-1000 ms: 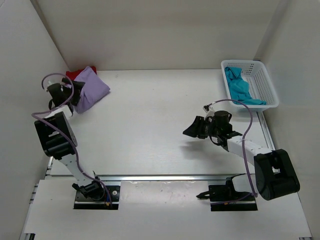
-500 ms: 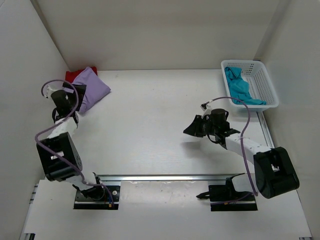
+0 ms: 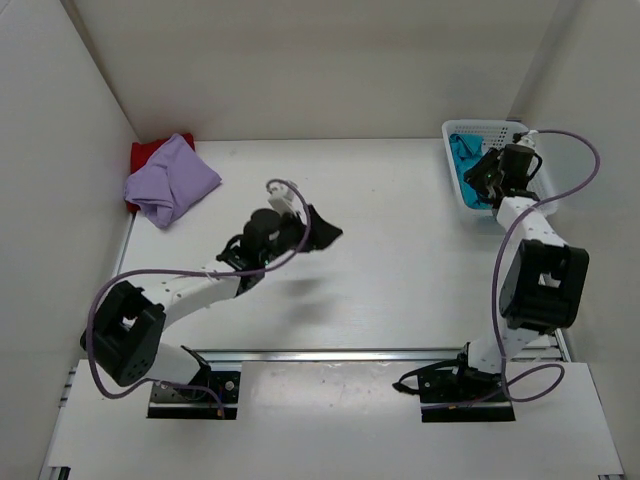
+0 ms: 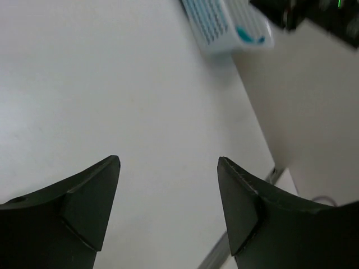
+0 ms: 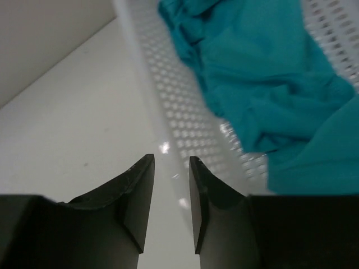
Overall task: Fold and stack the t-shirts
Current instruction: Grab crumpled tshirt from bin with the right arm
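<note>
A folded lavender t-shirt lies on a dark red t-shirt in the far left corner. A teal t-shirt lies crumpled in the white lattice basket at the far right; in the top view only a bit of the teal t-shirt shows. My right gripper hangs over the basket's left wall, jaws a narrow gap apart and empty; from above the right gripper covers part of the basket. My left gripper hovers open over the table's middle, and the wrist view shows the left gripper empty.
White walls close in the table on the left, back and right. A metal rail runs along the near edge by the arm bases. The basket shows far off in the left wrist view, with the right arm beside it.
The left arm swung from the lavender t-shirt in the corner to the table's middle. The right arm went from mid-table to the basket, and its jaws narrowed.
</note>
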`<state>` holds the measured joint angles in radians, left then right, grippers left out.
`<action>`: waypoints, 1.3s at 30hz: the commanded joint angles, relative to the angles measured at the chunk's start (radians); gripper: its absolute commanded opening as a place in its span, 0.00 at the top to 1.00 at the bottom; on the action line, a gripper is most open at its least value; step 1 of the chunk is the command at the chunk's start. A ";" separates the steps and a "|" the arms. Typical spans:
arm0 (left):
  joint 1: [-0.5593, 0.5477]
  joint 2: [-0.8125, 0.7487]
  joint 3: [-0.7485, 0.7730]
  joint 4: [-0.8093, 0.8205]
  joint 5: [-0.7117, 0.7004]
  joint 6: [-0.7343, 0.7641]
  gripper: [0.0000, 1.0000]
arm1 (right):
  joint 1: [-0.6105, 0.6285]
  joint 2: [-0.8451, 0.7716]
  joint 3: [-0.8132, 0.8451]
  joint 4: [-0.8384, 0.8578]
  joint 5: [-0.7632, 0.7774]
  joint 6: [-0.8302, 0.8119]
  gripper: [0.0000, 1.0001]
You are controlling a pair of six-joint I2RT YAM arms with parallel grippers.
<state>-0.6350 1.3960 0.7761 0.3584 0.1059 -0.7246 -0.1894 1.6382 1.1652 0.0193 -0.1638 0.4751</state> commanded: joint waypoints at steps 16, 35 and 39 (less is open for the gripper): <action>-0.089 -0.083 -0.370 0.099 0.258 0.017 0.20 | -0.010 0.752 0.971 -0.690 0.469 -0.313 0.41; 0.044 -0.270 -0.370 0.021 0.248 0.008 0.22 | -0.004 0.780 1.252 -0.848 0.390 -0.288 1.00; 0.052 -0.259 -0.348 0.033 0.274 -0.015 0.24 | 0.004 0.600 1.306 -0.848 0.359 -0.280 1.00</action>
<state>-0.5907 1.1431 0.3885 0.3935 0.3496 -0.7292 -0.1963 2.4783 2.3707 -0.8547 0.2138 0.1730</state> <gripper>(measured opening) 0.759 0.054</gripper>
